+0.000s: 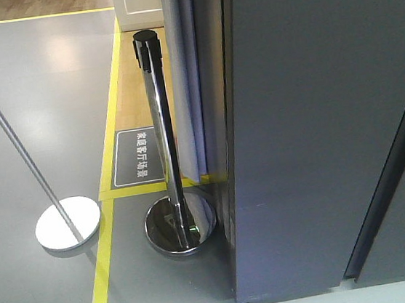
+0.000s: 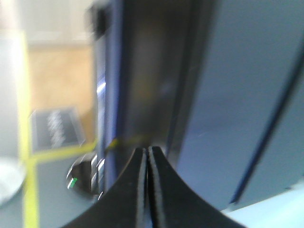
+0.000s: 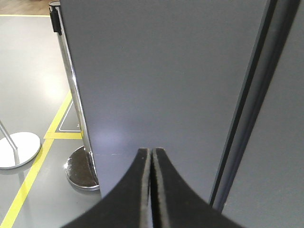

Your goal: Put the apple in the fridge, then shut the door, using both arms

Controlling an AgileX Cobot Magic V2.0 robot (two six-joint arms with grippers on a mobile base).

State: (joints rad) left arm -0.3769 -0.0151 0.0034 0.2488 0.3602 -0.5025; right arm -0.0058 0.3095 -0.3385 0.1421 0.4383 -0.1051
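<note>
Straight ahead of both pressed-together claws, left gripper (image 2: 148, 151) and right gripper (image 3: 151, 151): upright dark grey fridge (image 1: 317, 131), door (image 3: 166, 80) shut, right nearer; apple nowhere visible.

Chrome post (image 1: 162, 134) (left of fridge (image 1: 317, 131))

Fridge (image 1: 317, 131): smooth matt dark grey panels, faint sheen. Left of it, stanchion post (image 1: 162, 127) in mirror-polished chrome w/ matt black plastic cap; glossy domed base. Further left, matt white disc base (image 1: 68, 222). Floor (image 1: 35, 97) smooth grey, semi-gloss; yellow tape lines.
</note>
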